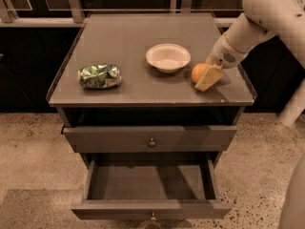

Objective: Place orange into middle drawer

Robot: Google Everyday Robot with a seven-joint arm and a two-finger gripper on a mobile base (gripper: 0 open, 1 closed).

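1. Claw is down at the right side of the cabinet top, right up against the orange. Whether it is clamped on the fruit or merely beside it, I cannot tell.
2. That orange is small, round and matte-skinned, resting on the top near the right edge, just right of the white bowl.
3. My read: this is the grasp step, with the fruit not yet lifted.
4. Next move calls for a lift, then a carry nearer and down past the closed upper drawer into the middle drawer, which stands pulled open.
5. Green can lies well apart on the left.
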